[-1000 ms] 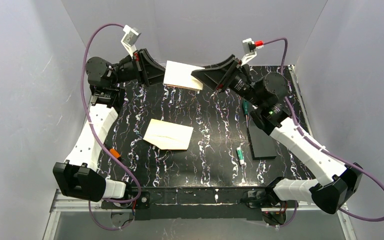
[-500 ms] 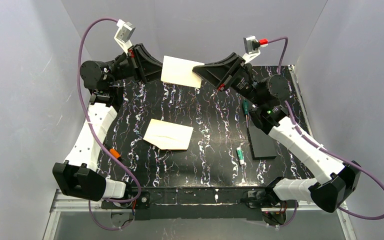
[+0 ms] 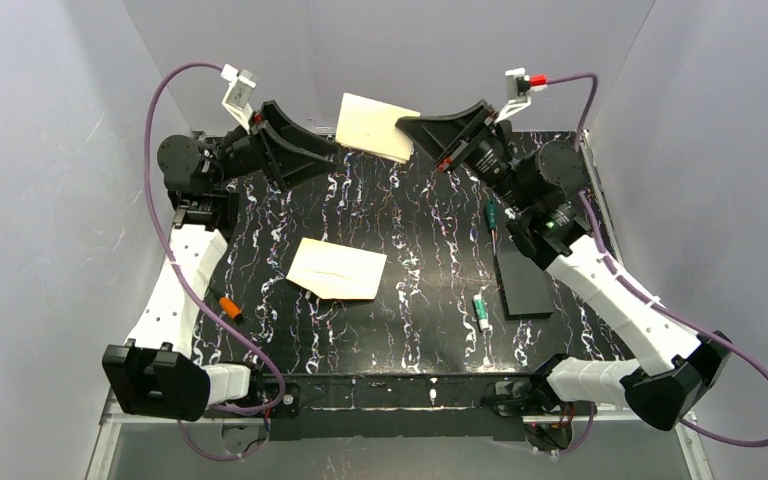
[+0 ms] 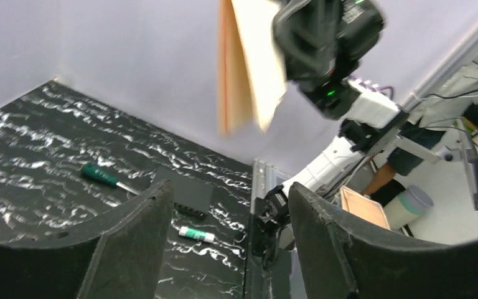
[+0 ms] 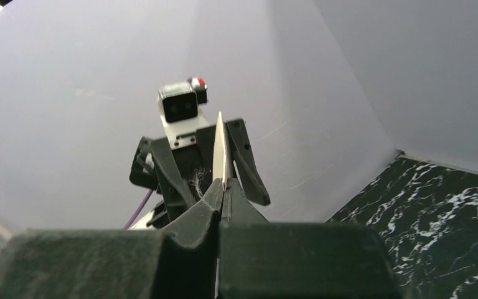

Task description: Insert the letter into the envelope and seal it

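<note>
The letter (image 3: 372,124), a plain tan sheet, hangs in the air at the back of the table. My right gripper (image 3: 407,128) is shut on its right edge; the right wrist view shows the letter (image 5: 220,152) edge-on, pinched between the closed fingertips (image 5: 215,190). My left gripper (image 3: 330,153) stands open just left of the sheet and does not touch it. In the left wrist view the letter (image 4: 249,62) hangs above and beyond the spread fingers (image 4: 143,218). The pale cream envelope (image 3: 336,269), with its flap line showing, lies flat mid-table.
A green-handled screwdriver (image 3: 491,213), a black block (image 3: 523,283) and a green-and-white glue stick (image 3: 480,308) lie on the right side. An orange-tipped tool (image 3: 228,306) lies near the left arm. White walls close in on three sides of the table.
My right gripper shut on the letter's right edge and raised it slightly toward the back wall. My left gripper let go, opened and drew back to the left.
</note>
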Action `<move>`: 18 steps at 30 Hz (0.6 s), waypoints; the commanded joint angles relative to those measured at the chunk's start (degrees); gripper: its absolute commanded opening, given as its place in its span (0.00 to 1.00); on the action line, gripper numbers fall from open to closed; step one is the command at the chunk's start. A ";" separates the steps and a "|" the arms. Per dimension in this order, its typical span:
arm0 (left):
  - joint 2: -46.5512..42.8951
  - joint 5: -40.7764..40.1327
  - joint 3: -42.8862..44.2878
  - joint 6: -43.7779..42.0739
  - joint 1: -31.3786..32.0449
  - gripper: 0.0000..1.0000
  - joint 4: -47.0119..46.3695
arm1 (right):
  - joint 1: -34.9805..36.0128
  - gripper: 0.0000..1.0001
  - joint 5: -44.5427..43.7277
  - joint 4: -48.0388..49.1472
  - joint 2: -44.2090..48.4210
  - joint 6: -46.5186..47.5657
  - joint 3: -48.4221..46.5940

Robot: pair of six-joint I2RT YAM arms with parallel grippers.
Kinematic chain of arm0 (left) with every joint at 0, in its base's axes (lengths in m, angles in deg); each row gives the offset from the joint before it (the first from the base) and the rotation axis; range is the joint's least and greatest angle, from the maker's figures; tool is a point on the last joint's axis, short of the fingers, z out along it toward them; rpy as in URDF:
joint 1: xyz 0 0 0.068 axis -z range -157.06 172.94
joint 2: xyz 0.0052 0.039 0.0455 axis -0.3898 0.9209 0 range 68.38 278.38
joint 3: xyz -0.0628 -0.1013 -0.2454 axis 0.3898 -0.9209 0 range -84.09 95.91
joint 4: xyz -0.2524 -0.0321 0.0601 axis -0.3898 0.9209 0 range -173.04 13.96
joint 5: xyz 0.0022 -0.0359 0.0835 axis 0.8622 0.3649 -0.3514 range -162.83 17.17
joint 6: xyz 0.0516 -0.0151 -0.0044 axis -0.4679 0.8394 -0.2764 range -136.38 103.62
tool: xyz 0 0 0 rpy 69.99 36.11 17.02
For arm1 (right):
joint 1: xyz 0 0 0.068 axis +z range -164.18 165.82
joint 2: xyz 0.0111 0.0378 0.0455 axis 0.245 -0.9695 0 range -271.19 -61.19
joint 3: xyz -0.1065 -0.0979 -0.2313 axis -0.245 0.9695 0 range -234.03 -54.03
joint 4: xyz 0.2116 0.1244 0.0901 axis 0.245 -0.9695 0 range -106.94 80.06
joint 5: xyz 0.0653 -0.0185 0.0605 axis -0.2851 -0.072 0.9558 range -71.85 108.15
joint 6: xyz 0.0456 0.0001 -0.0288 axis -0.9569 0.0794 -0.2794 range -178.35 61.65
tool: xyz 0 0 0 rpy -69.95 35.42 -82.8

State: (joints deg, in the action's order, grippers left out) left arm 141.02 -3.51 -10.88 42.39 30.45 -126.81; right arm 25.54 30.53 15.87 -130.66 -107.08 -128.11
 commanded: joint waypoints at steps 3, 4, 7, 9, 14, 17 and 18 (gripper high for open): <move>-4.55 -1.13 -3.76 -10.48 -3.84 0.73 6.41 | -0.17 0.01 -6.56 -14.43 2.18 14.93 -9.52; -4.67 -1.04 -3.65 -11.50 -4.24 0.74 7.16 | -0.17 0.01 -3.95 -17.76 1.62 19.26 -11.04; -4.82 -1.84 -2.69 -16.83 -5.51 0.77 13.22 | -0.17 0.01 4.25 -31.47 0.01 31.64 -15.87; -4.96 -3.41 -2.12 -20.66 -6.12 0.78 18.56 | -0.17 0.01 5.62 -40.51 -1.16 37.08 -18.69; -4.49 -3.72 -2.67 -20.82 -6.12 0.79 20.51 | -0.17 0.01 11.53 -53.32 -4.89 42.41 -20.56; -4.24 -2.21 -3.62 -20.63 -4.74 0.81 20.52 | -0.17 0.01 19.23 -55.57 -7.83 42.41 -20.08; -3.95 -1.84 -4.20 -20.99 -3.29 0.81 20.58 | -0.17 0.01 22.53 -55.97 -8.62 42.69 -20.16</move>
State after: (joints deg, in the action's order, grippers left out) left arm 137.70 -6.79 -14.55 23.41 24.76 -107.29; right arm 25.37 41.39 -31.65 -136.02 -68.83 -147.34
